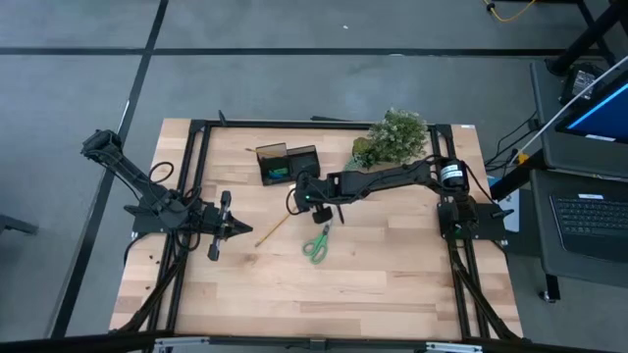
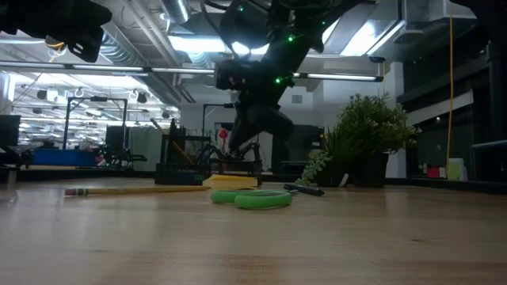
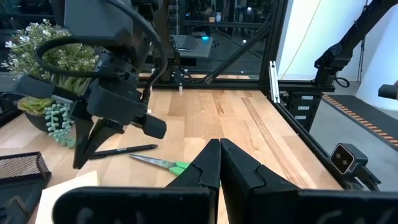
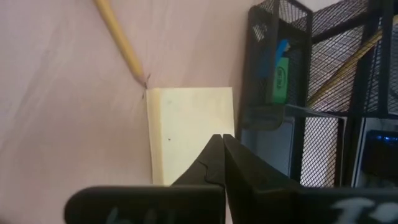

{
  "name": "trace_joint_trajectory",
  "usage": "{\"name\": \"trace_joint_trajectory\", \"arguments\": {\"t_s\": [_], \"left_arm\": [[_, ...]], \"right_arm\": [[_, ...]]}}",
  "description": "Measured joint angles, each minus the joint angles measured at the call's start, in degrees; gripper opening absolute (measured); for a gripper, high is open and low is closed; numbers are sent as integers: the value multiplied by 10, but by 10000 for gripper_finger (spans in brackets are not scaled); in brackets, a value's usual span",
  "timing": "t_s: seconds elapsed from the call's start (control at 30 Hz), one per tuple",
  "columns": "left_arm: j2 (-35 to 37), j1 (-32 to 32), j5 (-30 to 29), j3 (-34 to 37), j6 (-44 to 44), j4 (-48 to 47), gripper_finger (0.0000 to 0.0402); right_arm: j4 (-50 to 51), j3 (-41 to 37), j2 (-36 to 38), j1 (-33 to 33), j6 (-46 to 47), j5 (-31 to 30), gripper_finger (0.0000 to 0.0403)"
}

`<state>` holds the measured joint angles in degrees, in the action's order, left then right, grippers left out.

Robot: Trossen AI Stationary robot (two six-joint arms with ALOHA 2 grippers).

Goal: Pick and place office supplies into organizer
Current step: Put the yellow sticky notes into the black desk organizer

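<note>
right tool (image 4: pixel 221 138) closed, above sticky-note pad (image 4: pixel 186 130)

Robotics lab – exposed ceiling ducts (image 2: pixel 119 47), strip lights, equipment racks behind

Pale wood-grain table (image 1: pixel 392 275), black wire-mesh metal organizer (image 4: pixel 323 93), matt paper sticky-note pad (image 4: pixel 186 130), wooden pencil (image 4: pixel 121 40).

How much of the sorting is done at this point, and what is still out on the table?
Done: green and blue pieces sit in the organizer. In hand: nothing; the shut right gripper hovers over the sticky-note pad. Left: pad, pencil, scissors, pen. The left gripper waits shut.
</note>
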<state>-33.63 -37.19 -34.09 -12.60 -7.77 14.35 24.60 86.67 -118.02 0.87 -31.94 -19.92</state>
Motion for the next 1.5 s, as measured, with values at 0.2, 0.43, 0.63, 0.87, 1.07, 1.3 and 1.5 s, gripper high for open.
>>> {"name": "trace_joint_trajectory", "arguments": {"t_s": [0.2,0.43,0.63,0.87,1.07,1.3,1.5], "left_arm": [[0,0,0,0,0,0,3],[0,0,0,0,0,0,2],[0,0,0,0,0,-4,2],[0,0,0,0,0,-10,2],[0,0,1,0,0,-14,3],[0,0,2,0,0,-18,3],[0,0,2,0,0,-20,2]], "right_arm": [[20,5,0,-2,10,3,5],[33,4,0,-13,29,14,41],[44,3,0,-25,31,46,105],[43,3,-8,-26,33,45,183],[29,2,-25,-25,32,40,212],[15,2,-51,-26,32,2,207],[-2,2,-73,-22,32,-22,199]]}}
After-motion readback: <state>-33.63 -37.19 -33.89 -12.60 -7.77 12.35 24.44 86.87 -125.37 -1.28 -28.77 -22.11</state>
